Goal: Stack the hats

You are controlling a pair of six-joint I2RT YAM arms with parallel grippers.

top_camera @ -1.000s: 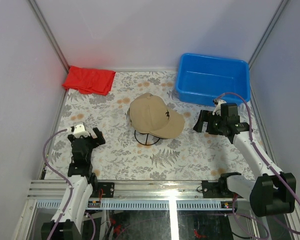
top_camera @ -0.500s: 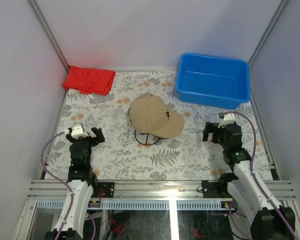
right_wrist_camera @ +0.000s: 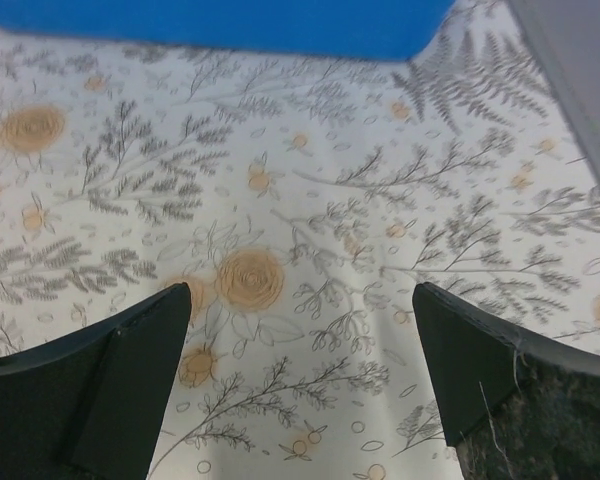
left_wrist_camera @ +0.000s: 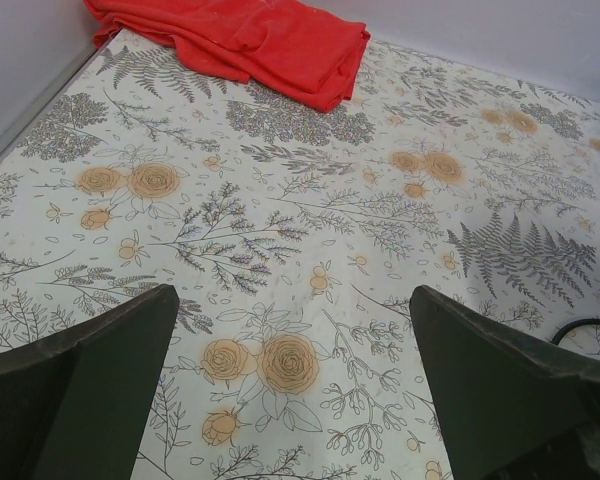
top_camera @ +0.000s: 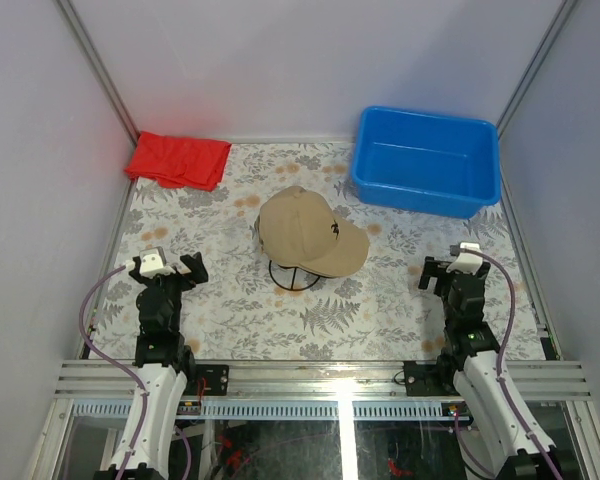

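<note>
A tan cap (top_camera: 308, 234) sits on a black wire-frame stand (top_camera: 292, 277) at the middle of the table, brim toward the right. Whether other caps lie under it I cannot tell; no purple or black cap shows. My left gripper (top_camera: 170, 265) is open and empty at the near left, well left of the cap; in the left wrist view (left_wrist_camera: 292, 300) only tablecloth lies between its fingers. My right gripper (top_camera: 450, 268) is open and empty at the near right, well right of the cap; in the right wrist view (right_wrist_camera: 300, 295) only tablecloth lies between its fingers.
A flat red folded cloth (top_camera: 178, 159) lies at the far left corner, also in the left wrist view (left_wrist_camera: 242, 38). A blue bin (top_camera: 426, 160) stands at the far right, its edge in the right wrist view (right_wrist_camera: 220, 25). Grey walls enclose the floral tablecloth.
My right arm has pulled back toward its base, moving the gripper nearer and to the right, away from the cap. The left arm has risen slightly. The cap has not moved.
</note>
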